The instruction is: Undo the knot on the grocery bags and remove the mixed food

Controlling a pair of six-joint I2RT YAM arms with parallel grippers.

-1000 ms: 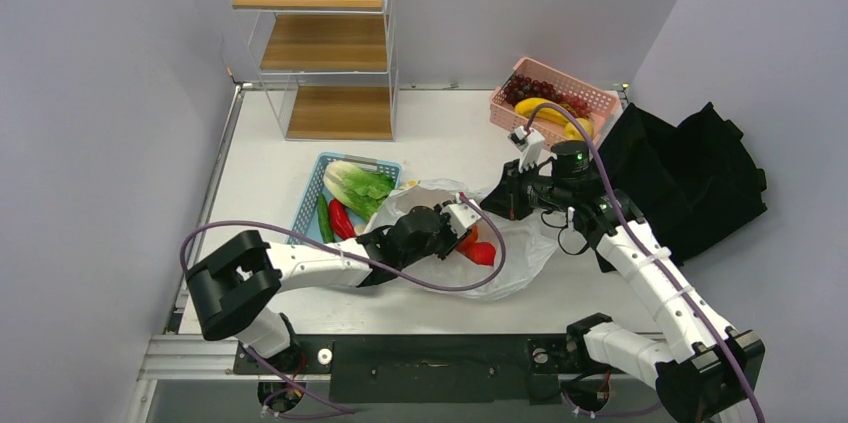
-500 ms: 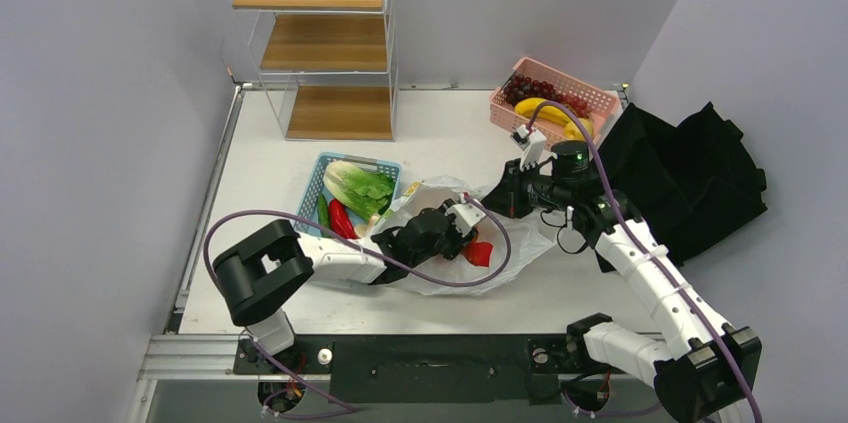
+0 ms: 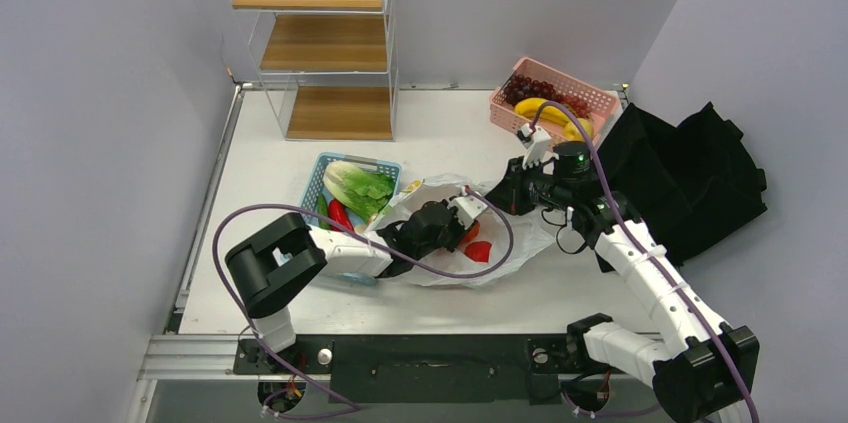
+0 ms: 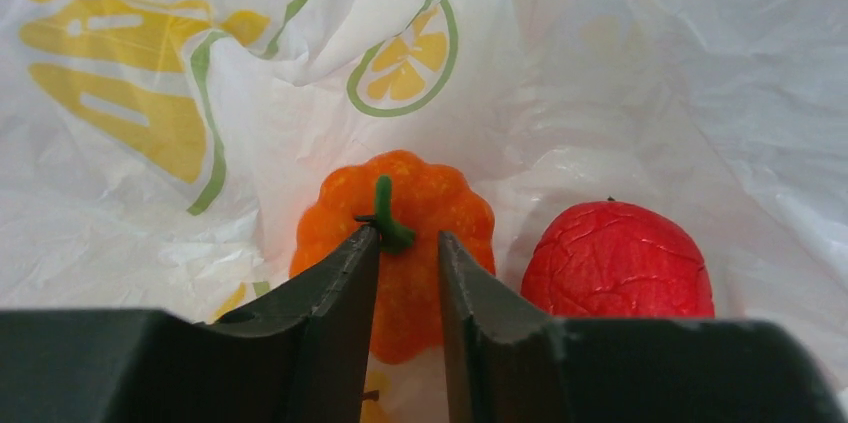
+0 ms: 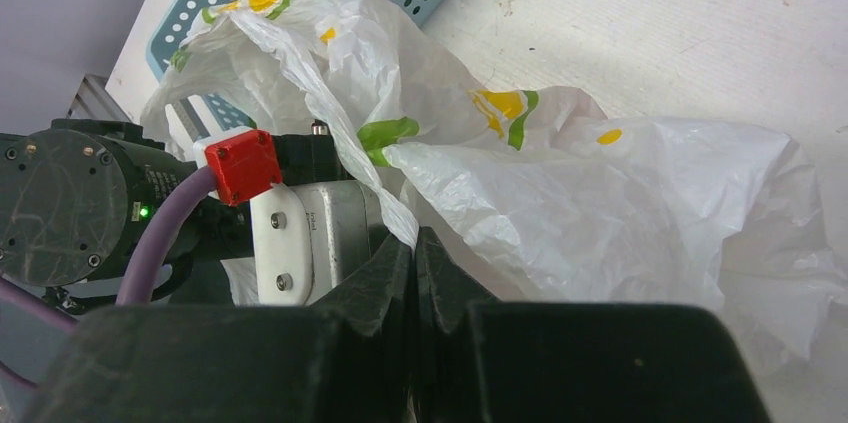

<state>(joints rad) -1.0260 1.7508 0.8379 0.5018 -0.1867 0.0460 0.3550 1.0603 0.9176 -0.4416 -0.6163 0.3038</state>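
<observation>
The white grocery bag [image 3: 520, 243] with yellow citrus prints lies open at mid-table. My left gripper [image 3: 466, 233] is inside its mouth. In the left wrist view the jaws [image 4: 408, 235] stand narrowly apart, straddling the green stem of the small orange pumpkin [image 4: 400, 193], which lies just beyond the tips. A red apple [image 4: 618, 258] lies to its right and also shows in the top view [image 3: 478, 251]. My right gripper [image 3: 497, 198] is shut on the bag's upper edge [image 5: 400, 213] and holds it up. Other food is hidden.
A blue basket [image 3: 318, 188] with lettuce [image 3: 358, 185] and a red pepper touches the bag's left side. A pink basket [image 3: 600, 100] of banana and grapes stands at the back right. A black tote [image 3: 690, 173] lies right. A wire shelf rack [image 3: 320, 43] stands at the back.
My left arm has reached farther into the bag, its elbow swinging right and forward. The right gripper has kept its hold on the bag edge and shifted slightly back.
</observation>
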